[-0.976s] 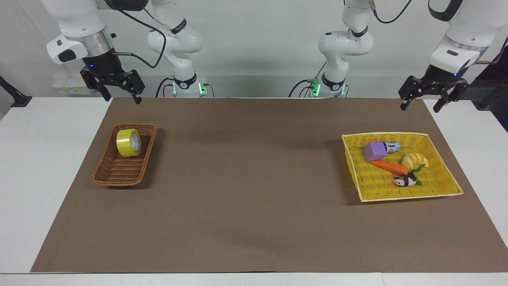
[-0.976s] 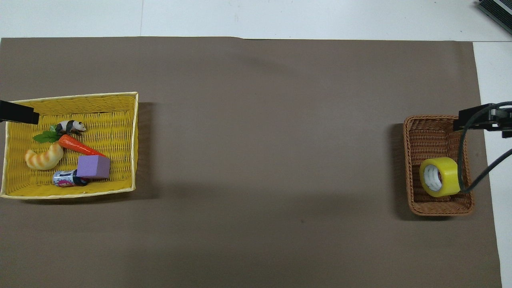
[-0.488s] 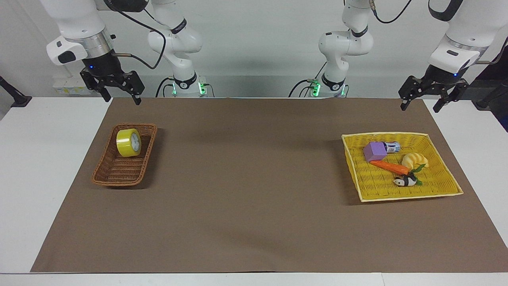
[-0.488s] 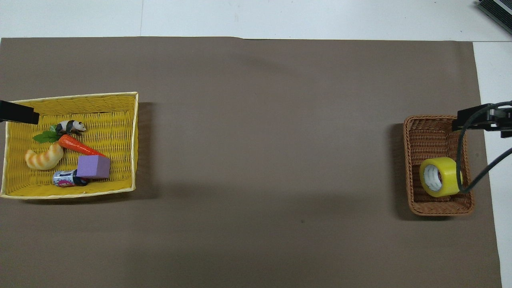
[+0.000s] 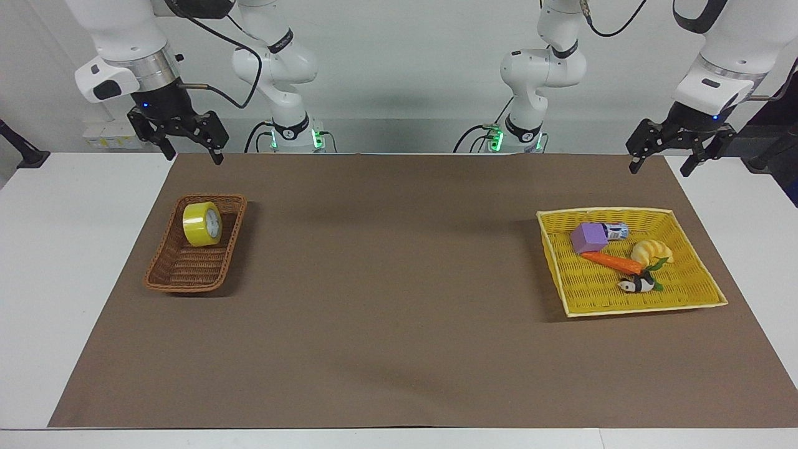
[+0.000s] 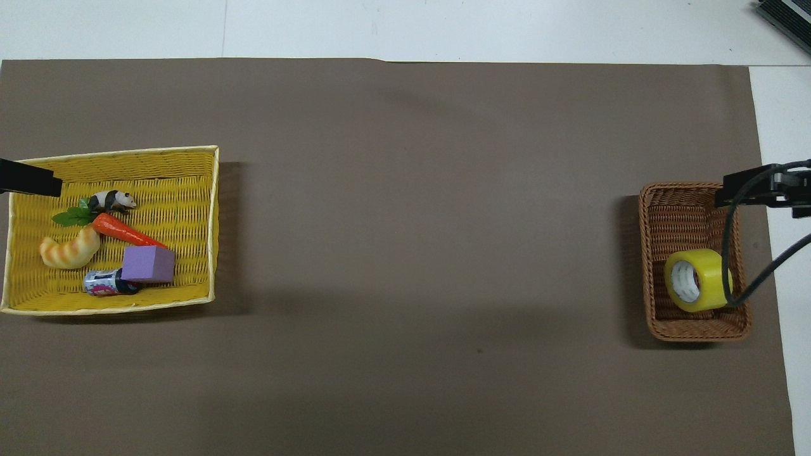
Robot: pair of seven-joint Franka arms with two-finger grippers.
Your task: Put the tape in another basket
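Tape [image 5: 202,224] stands on its edge in the facing view, inside the brown wicker basket [image 5: 181,275] at the right arm's end of the table, in the part of the basket nearest the robots, its pale core showing. The right gripper [image 5: 191,152] hangs in the air by the side edge of the brown mat [image 5: 386,299], above and clear of the basket, fingers spread and holding nothing. At the left arm's end sits the yellow basket [image 5: 704,290] with a purple block [image 5: 588,237], a small bottle [image 5: 616,231], a toy carrot [image 5: 612,261], a bread-like toy [image 5: 651,251] and a toy panda [image 5: 636,285] in it — the left gripper [image 5: 659,166] waits in the air over the basket's outer side, fingers apart and empty. From overhead, the tape [image 6: 697,279] lies in the wicker basket's [image 6: 681,209] end nearest the robots, a dark cable crossing in front of it; only a dark tip of the right gripper [image 6: 754,190] shows over the basket's rim. The yellow basket [image 6: 184,183] holds the same five toys — and a dark tip of the left gripper [image 6: 28,180] shows at the view's edge over it.
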